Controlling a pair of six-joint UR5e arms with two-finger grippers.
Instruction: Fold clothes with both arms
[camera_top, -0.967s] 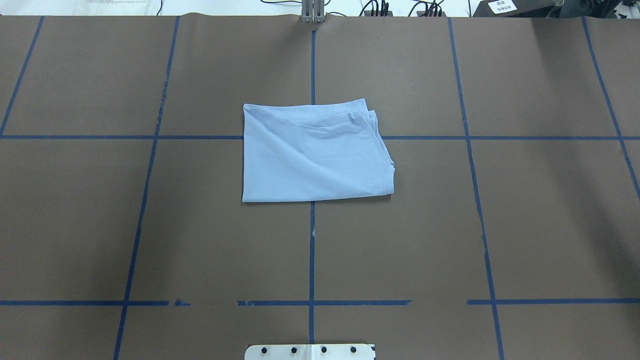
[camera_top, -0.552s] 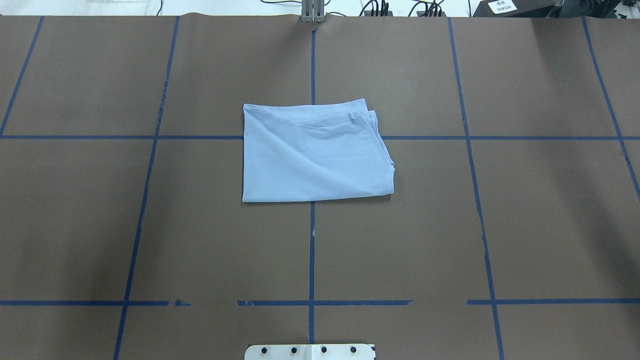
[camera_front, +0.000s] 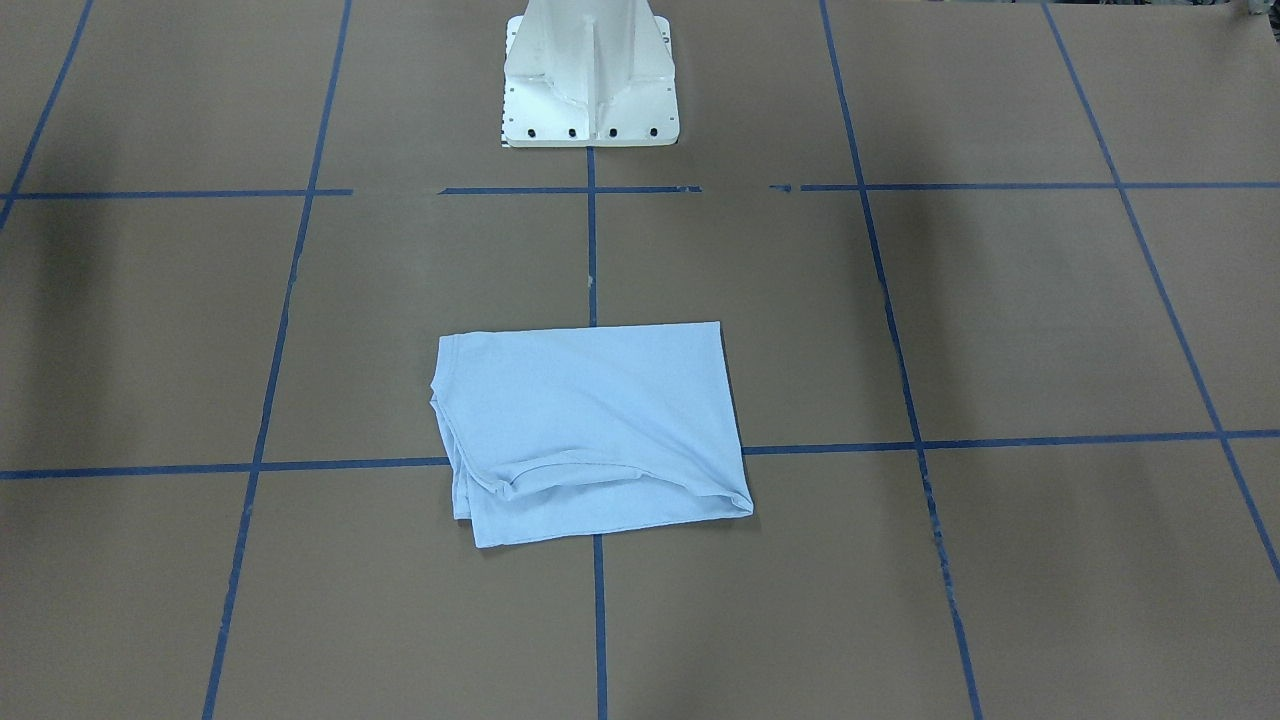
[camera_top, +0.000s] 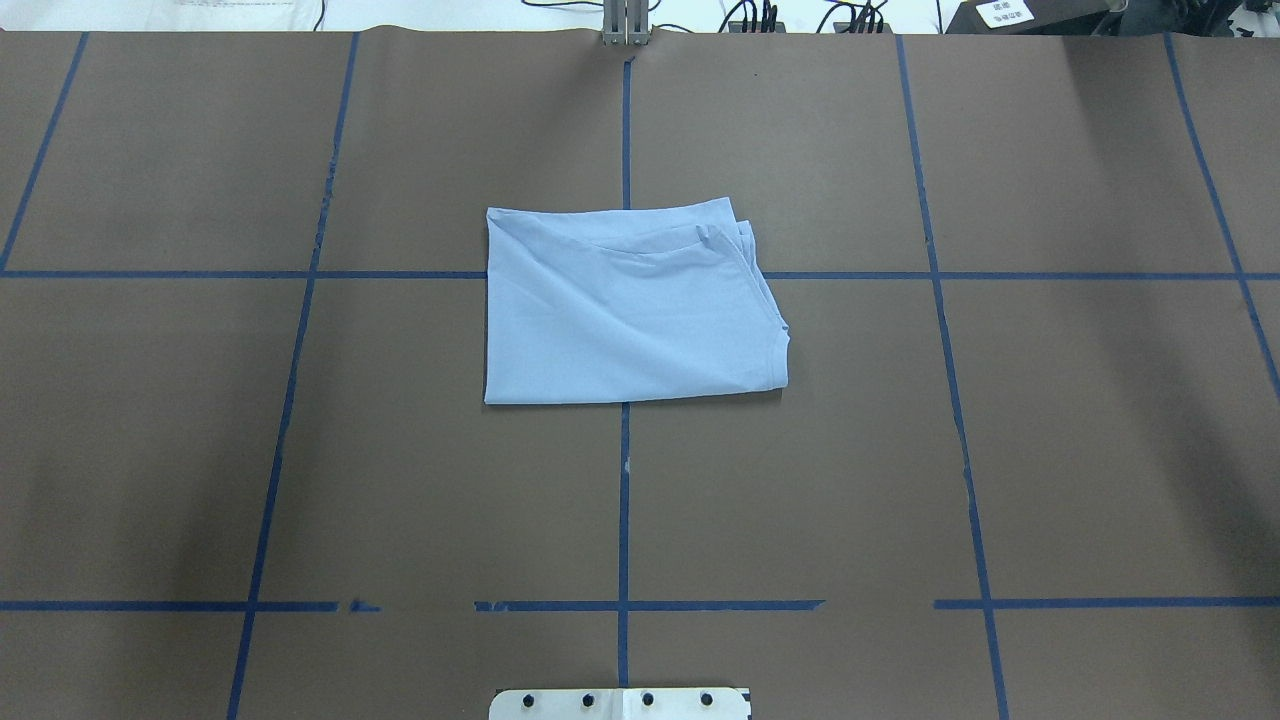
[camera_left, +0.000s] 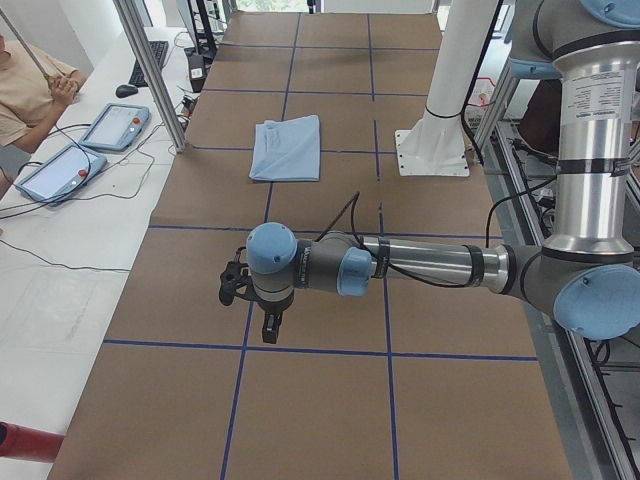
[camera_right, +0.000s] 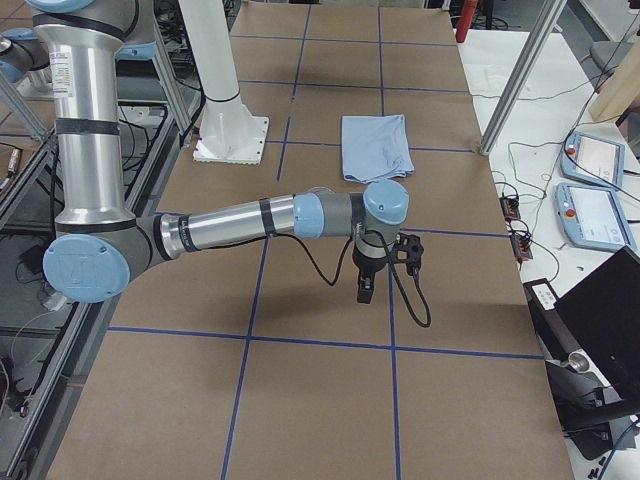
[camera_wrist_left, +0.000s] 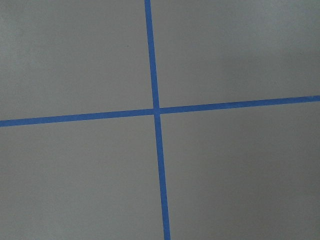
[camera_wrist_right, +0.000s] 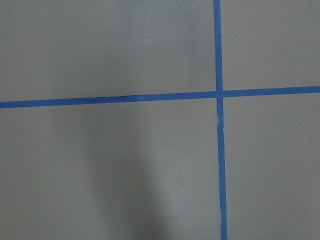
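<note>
The light blue T-shirt (camera_top: 630, 310) lies folded into a flat rectangle at the middle of the brown table, with layered edges on its right side. It also shows in the front view (camera_front: 590, 430) and in both side views (camera_left: 287, 147) (camera_right: 375, 145). Its palm print and neck tag are hidden. No arm touches it. My left gripper (camera_left: 268, 325) hangs high over bare table far to the shirt's left. My right gripper (camera_right: 365, 290) hangs high over bare table far to its right. I cannot tell whether either is open or shut. Both wrist views show only table and blue tape.
Blue tape lines (camera_top: 624, 500) grid the brown table. The white pedestal base (camera_front: 590, 80) stands at the robot's edge. A side bench holds teach pendants (camera_left: 115, 127) (camera_right: 590, 160) and cables. A seated person (camera_left: 30, 85) is beside it. A metal post (camera_left: 150, 70) stands at the table's edge.
</note>
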